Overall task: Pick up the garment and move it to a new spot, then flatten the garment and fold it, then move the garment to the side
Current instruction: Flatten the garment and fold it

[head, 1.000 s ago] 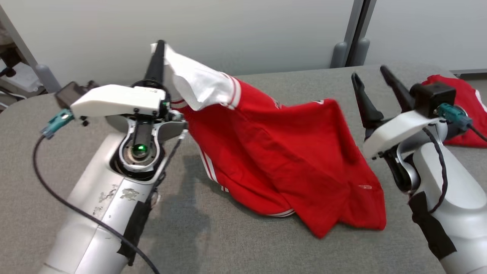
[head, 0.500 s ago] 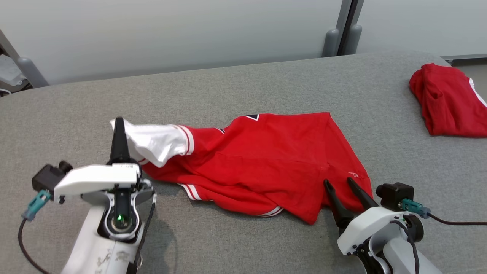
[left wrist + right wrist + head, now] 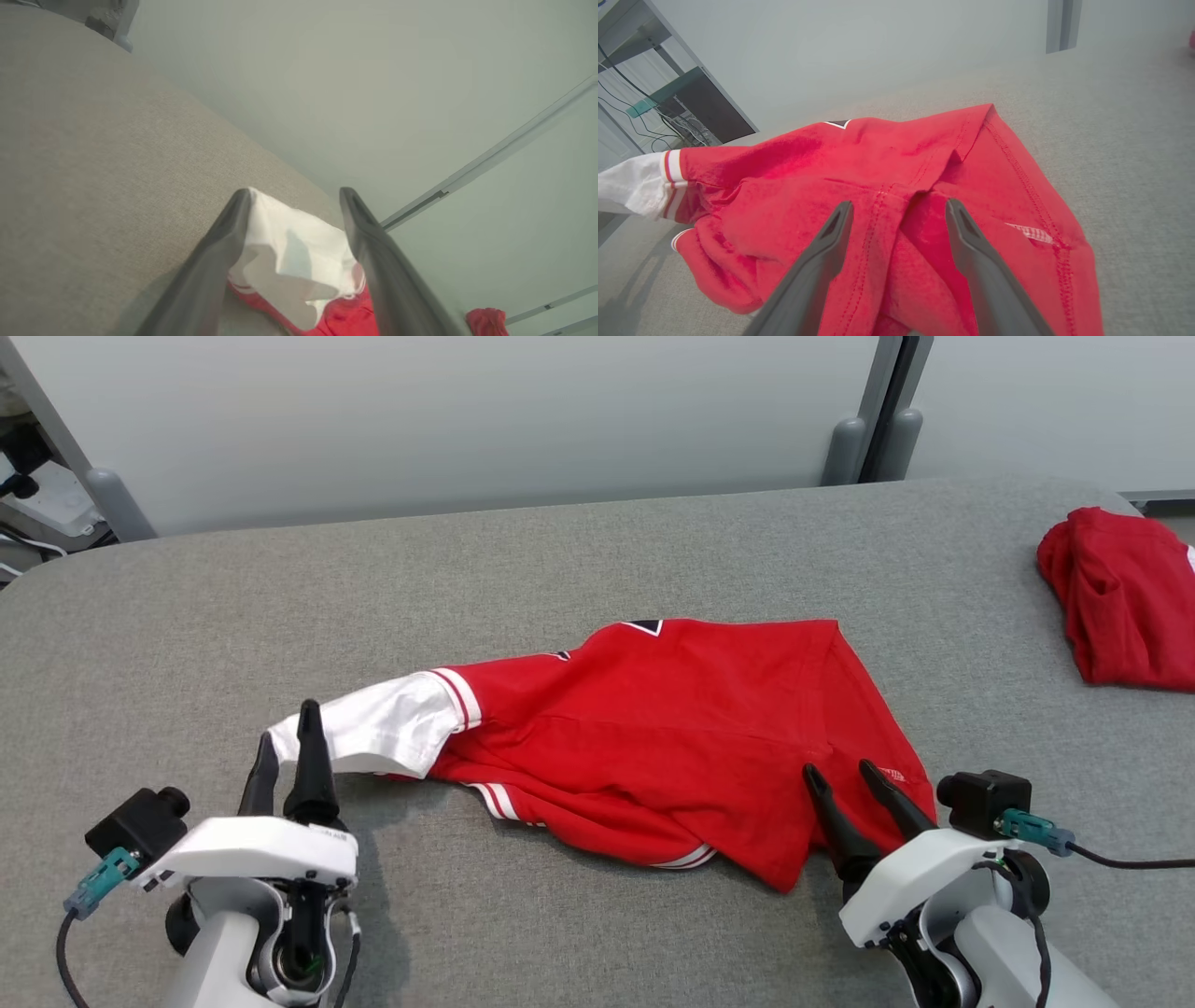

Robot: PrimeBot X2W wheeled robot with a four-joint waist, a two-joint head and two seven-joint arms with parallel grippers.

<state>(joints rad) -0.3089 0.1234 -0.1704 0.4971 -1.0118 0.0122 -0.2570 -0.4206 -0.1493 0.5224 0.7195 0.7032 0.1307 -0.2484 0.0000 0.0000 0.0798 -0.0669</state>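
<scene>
A crumpled red jersey (image 3: 672,737) with a white sleeve (image 3: 373,733) is laid mid-way on the grey fabric surface (image 3: 560,560). A second red garment (image 3: 1120,597) is bunched far right, well apart. The left gripper (image 3: 288,728) is spread wide about the sleeve's end, nothing clamped. The right gripper (image 3: 839,768) is likewise wide open over the near hem. Pale wall panels (image 3: 467,420) stand behind, and cables (image 3: 626,116) are shown by the right wrist view.

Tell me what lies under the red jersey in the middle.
The red jersey lies on the grey table. Its own folds tuck under along the near edge; anything else beneath is covered.
</scene>
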